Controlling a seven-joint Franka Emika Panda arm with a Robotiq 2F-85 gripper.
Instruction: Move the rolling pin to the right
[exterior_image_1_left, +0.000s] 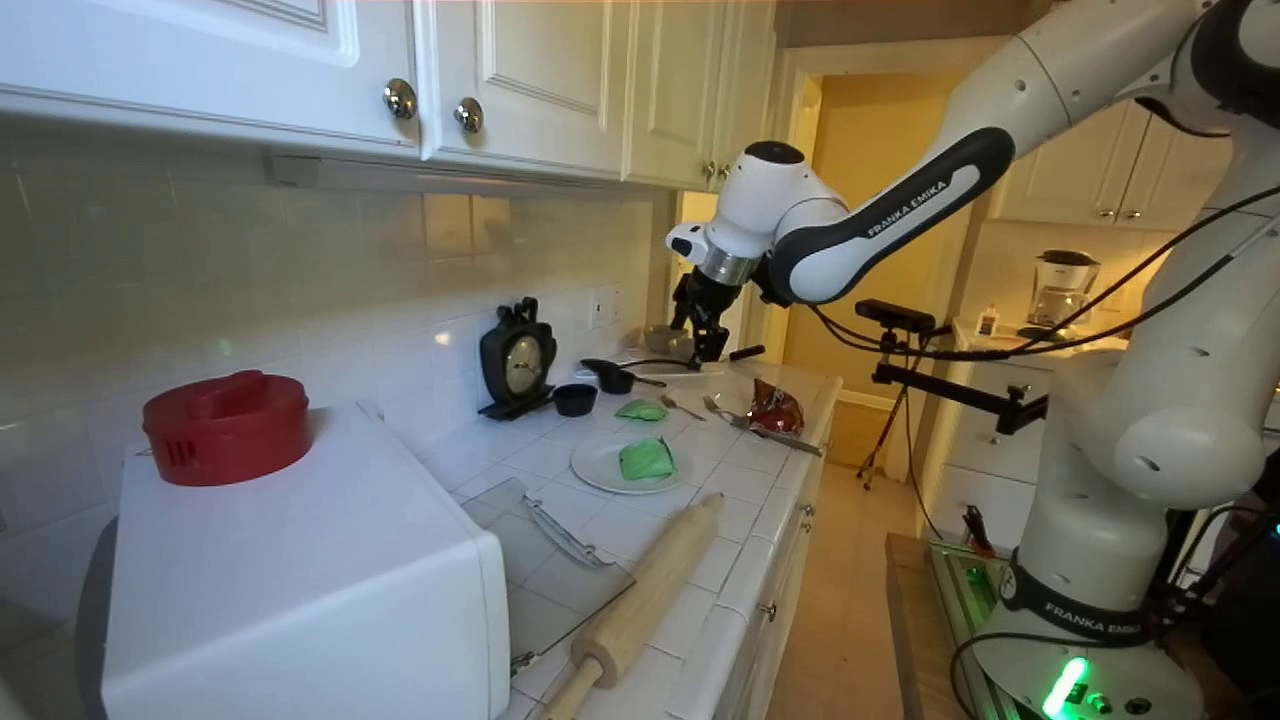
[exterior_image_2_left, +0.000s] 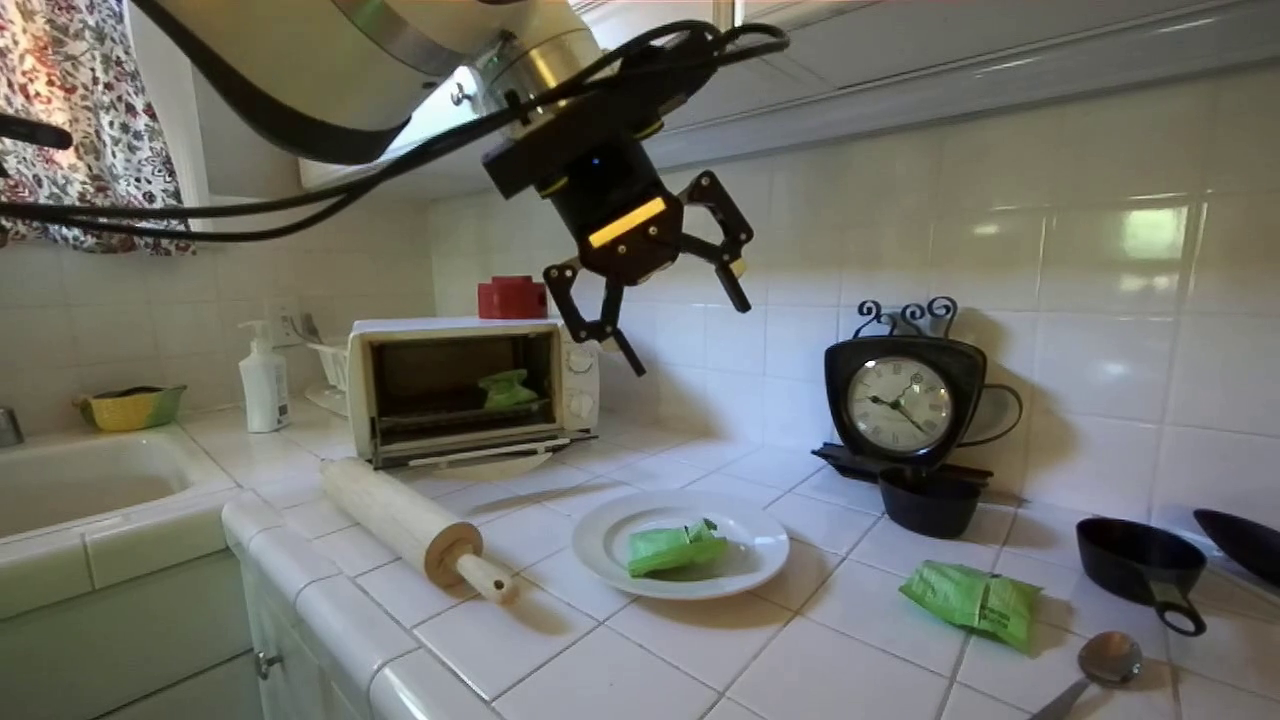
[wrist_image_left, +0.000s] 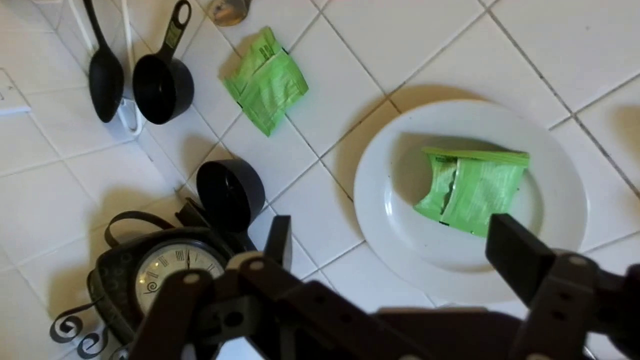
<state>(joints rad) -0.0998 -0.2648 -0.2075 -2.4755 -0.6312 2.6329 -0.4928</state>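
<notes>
The rolling pin (exterior_image_1_left: 650, 585) is a long pale wooden cylinder with narrower handles. It lies on the white tiled counter, close to the counter's front edge, beside the toaster oven's lowered door. The rolling pin (exterior_image_2_left: 395, 515) also shows in an exterior view, with one handle pointing toward the plate. It is out of the wrist view. My gripper (exterior_image_2_left: 692, 338) is open with nothing between its fingers. It hangs well above the counter, apart from the rolling pin. In the wrist view the open gripper (wrist_image_left: 390, 220) shows over the plate and the clock side. The gripper (exterior_image_1_left: 698, 340) also shows in an exterior view.
A white plate (exterior_image_2_left: 600, 540) holds a green packet (exterior_image_2_left: 675, 547). Another green packet (exterior_image_2_left: 978, 600) lies on the counter. A toaster oven (exterior_image_2_left: 455, 385), a black clock (exterior_image_2_left: 905, 400) and black measuring cups (exterior_image_2_left: 930, 500) stand along the wall. Cabinets (exterior_image_1_left: 550, 90) overhang the counter. A sink (exterior_image_2_left: 100, 480) adjoins it.
</notes>
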